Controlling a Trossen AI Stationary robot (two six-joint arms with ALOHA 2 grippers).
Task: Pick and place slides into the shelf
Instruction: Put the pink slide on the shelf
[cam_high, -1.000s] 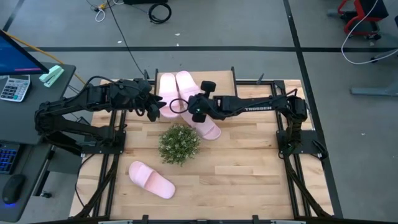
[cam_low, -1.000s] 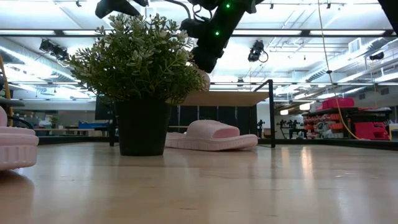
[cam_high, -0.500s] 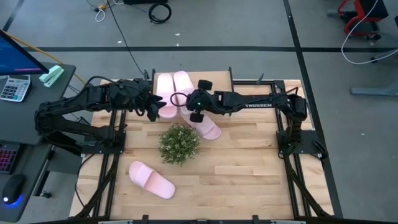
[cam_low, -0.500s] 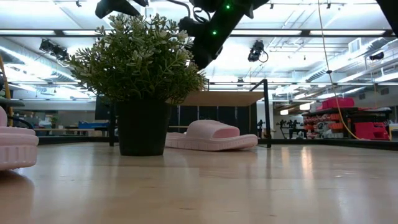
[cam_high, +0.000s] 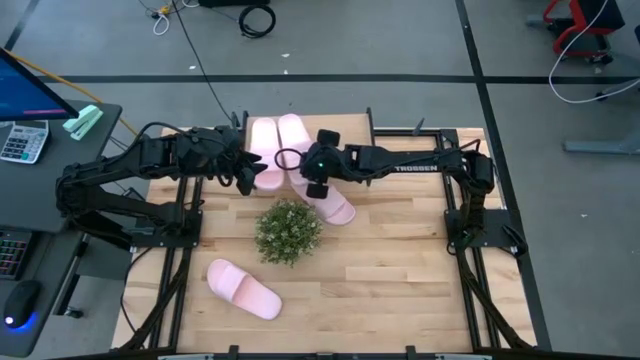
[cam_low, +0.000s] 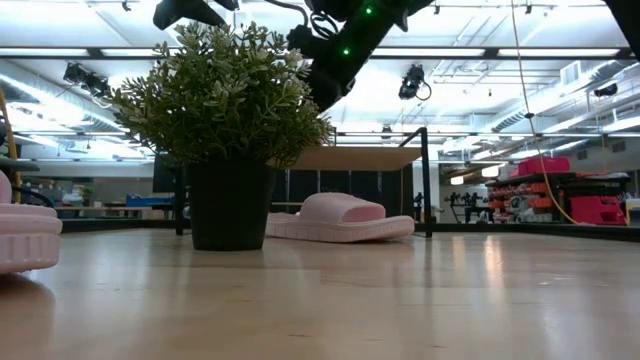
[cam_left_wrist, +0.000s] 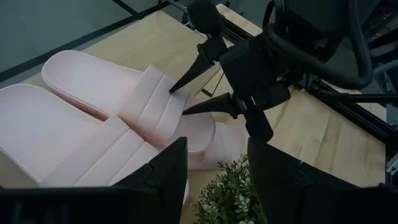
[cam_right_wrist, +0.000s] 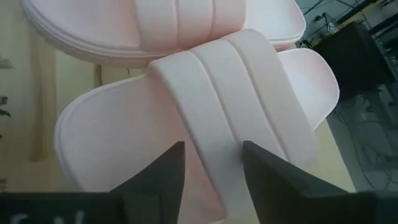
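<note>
On the shelf (cam_high: 352, 131), left-wrist view shows the right gripper (cam_left_wrist: 184, 99) fingers parted on a slide (cam_left_wrist: 134, 106); left's parted.

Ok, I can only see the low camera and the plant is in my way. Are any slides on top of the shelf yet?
Observer: Yes, two slides lie side by side on top of the shelf.
Operator: Is the right gripper squeezing one?
Observer: No. The right gripper is open, with one finger on each side of the strap of one of them.
Operator: What about the left gripper?
Observer: The left gripper hovers open next to those two slides and holds nothing.
</note>
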